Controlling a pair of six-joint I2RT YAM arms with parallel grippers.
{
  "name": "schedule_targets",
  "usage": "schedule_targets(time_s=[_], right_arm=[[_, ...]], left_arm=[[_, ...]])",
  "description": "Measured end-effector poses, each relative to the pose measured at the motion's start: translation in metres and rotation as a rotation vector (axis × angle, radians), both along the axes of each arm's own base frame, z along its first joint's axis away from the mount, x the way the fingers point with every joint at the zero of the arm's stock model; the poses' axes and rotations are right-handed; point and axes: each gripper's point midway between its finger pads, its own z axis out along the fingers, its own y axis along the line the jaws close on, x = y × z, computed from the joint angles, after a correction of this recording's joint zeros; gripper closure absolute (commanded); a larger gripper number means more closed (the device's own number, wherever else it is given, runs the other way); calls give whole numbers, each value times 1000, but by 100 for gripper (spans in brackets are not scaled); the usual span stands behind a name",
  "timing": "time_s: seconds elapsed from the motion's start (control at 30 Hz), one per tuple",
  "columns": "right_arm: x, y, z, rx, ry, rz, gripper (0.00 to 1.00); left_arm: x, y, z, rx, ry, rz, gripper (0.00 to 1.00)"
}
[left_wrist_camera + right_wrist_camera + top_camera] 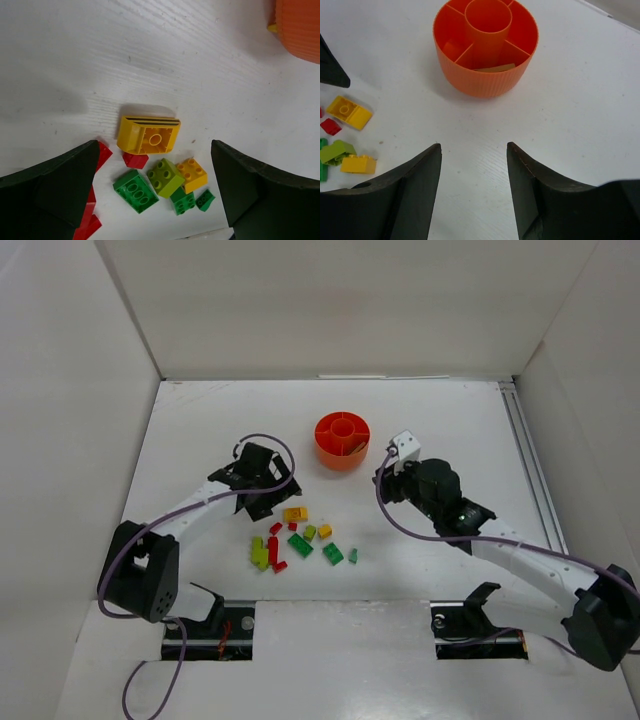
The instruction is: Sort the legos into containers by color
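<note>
The left fingers [55, 190] are spread wide over the yellow brick [149, 136], apparently for grasping; the right fingers [405, 195], apart and empty, are held before the orange dish [485, 86].

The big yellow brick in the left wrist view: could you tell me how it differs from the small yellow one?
The big yellow brick is larger than the small yellow brick. The big one has rounded corners and shows a single ring; the small one is square with four studs up. The small one touches the lime brick; the big one does not. Both are yellow.
</note>
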Motion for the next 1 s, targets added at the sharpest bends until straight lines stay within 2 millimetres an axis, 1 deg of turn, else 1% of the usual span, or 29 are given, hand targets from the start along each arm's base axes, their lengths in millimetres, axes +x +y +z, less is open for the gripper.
schedule_targets(time_s=[0.1,0.23,0.3,0.4,0.57,0.63,0.73,0.83,1.0], right_arm=[[-3,-6,10,14,-22,-21,40],[-6,-10,19,32,-43,-31,40],[-7,-11,21,35,-49,-35,40],[-9,-14,19,32,-47,-38,39],[-13,-19,10,13,-28,-48,39],[-14,-21,9,6,-22,-55,39],[-15,-23,11,10,-27,-61,39],[-16,-26,15,15,-37,-68,39],[-16,-28,15,12,-37,-79,39]], left_arm=[[-7,-7,-7,-64,47,52,12],[-19,-15,-16,-116,106,112,12],[-19,-19,-15,-137,114,141,13],[-16,-23,-14,-163,114,186,18],[-12,-22,-16,-183,109,255,22],[-9,-22,-15,-189,104,272,22],[-8,-20,-17,-190,98,298,25],[-6,-18,-18,-183,91,320,25],[-5,-17,-21,-168,86,341,27]])
